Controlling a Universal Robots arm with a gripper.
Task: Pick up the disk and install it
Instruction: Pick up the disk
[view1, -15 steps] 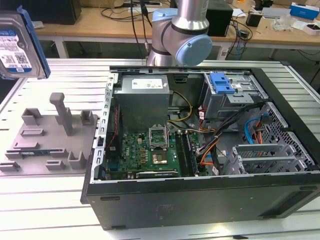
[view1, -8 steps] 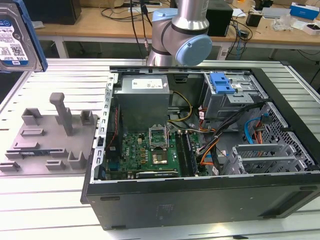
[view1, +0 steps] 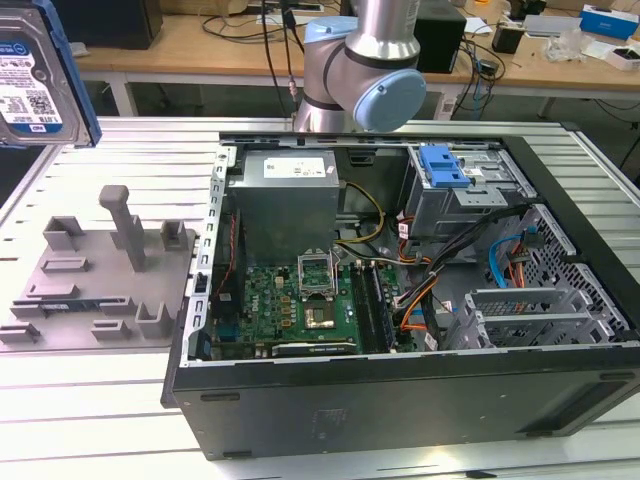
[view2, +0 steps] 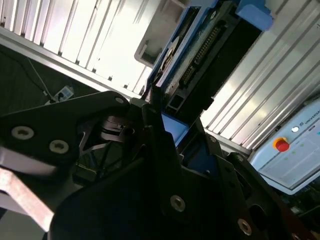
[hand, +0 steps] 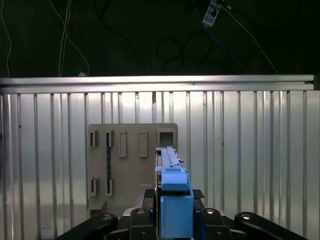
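Disk: I hold the flat silver hard-drive disk (view1: 35, 75), edged by a bright blue plastic frame, high above the grey plastic fixture plate (view1: 100, 270)
Gripper: the black gripper (hand: 174, 212) pinches the disk edge-on
Done: pickup, I judge
Left: install; the disk is well apart from the open black computer case (view1: 400, 390)

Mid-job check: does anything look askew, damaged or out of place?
Nothing stands out. The disk sits straight, edge-on, in the gripper, held above the grey fixture plate. The computer case lies open beside the plate.
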